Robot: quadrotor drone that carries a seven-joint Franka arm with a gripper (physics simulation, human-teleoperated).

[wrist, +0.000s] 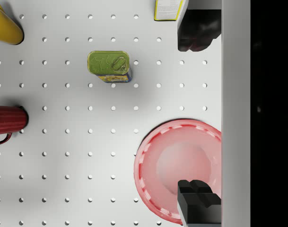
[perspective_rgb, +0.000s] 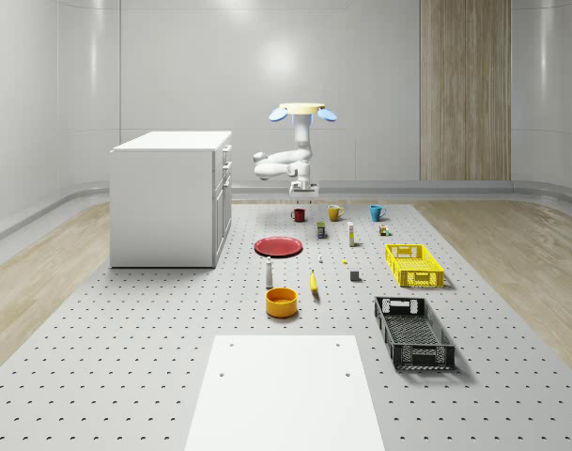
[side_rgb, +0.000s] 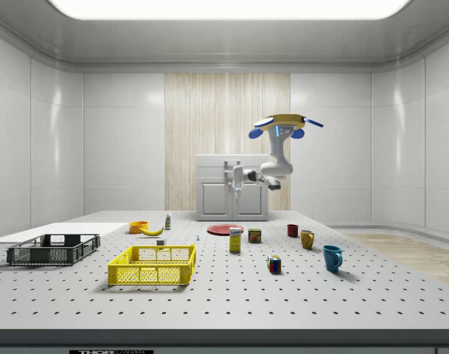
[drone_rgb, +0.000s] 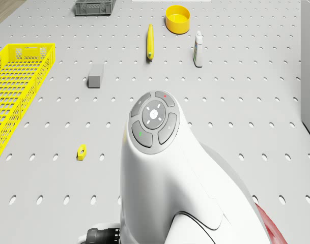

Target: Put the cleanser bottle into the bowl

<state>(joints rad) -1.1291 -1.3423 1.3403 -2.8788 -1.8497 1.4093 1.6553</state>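
Drone point(perspective_rgb: 301, 111) hovering high above the far end of the perforated grey table point(perspective_rgb: 154, 357), beside the white cabinet point(perspective_rgb: 168, 197). White arm hanging below it, gripper point(wrist: 199, 111) pointing down over the round red plate point(wrist: 179, 168), holding nothing; black fingers point(wrist: 199, 29) standing wide apart. Small white cleanser bottle point(perspective_rgb: 269, 272) standing upright on the table, well away from the gripper, just behind the round orange bowl point(perspective_rgb: 281, 302) and not touching it. Yellow banana point(perspective_rgb: 314, 282) lying just beside the bowl, on the whole-scene view's right. Green-topped tin can point(wrist: 109, 65) and dark red mug point(wrist: 7, 123) sitting near the plate.
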